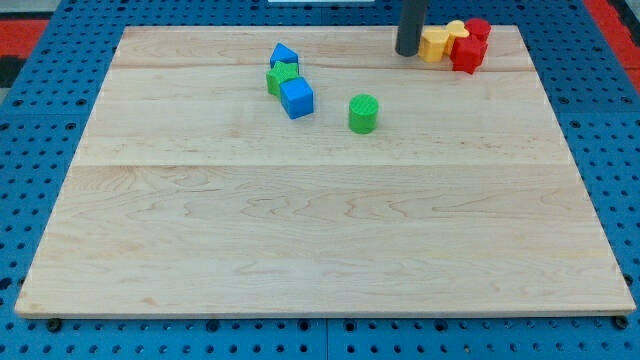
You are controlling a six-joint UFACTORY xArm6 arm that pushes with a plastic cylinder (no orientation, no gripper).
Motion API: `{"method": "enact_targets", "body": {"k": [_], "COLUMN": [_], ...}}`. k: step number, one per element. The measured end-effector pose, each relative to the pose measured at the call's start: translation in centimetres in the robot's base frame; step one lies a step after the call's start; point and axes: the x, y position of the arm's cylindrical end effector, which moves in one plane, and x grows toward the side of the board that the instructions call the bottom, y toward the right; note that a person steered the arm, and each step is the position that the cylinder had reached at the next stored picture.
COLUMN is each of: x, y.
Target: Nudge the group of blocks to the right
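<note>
My tip (406,52) is near the view's top, right of centre, touching or almost touching the left side of a cluster of blocks. The cluster holds a yellow block (434,45), a second yellow block (456,31) behind it, a red block (468,54) and another red block (478,29) at the top right. A second group lies left of centre: a blue block (284,56), a green block (281,77) below it, and a blue cube (297,98). A green cylinder (363,113) stands alone to their right.
The wooden board (320,230) lies on a blue pegboard surface (30,150). The yellow and red cluster is close to the board's top edge and top right corner.
</note>
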Motion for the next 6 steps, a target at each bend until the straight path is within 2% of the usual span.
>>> {"method": "enact_targets", "body": {"k": [1,3,4,5,6], "x": [-1.7,-1.3,3.7,6.3,3.8], "y": [-4.6,-18.5,-19.7,-18.0,-18.0]}}
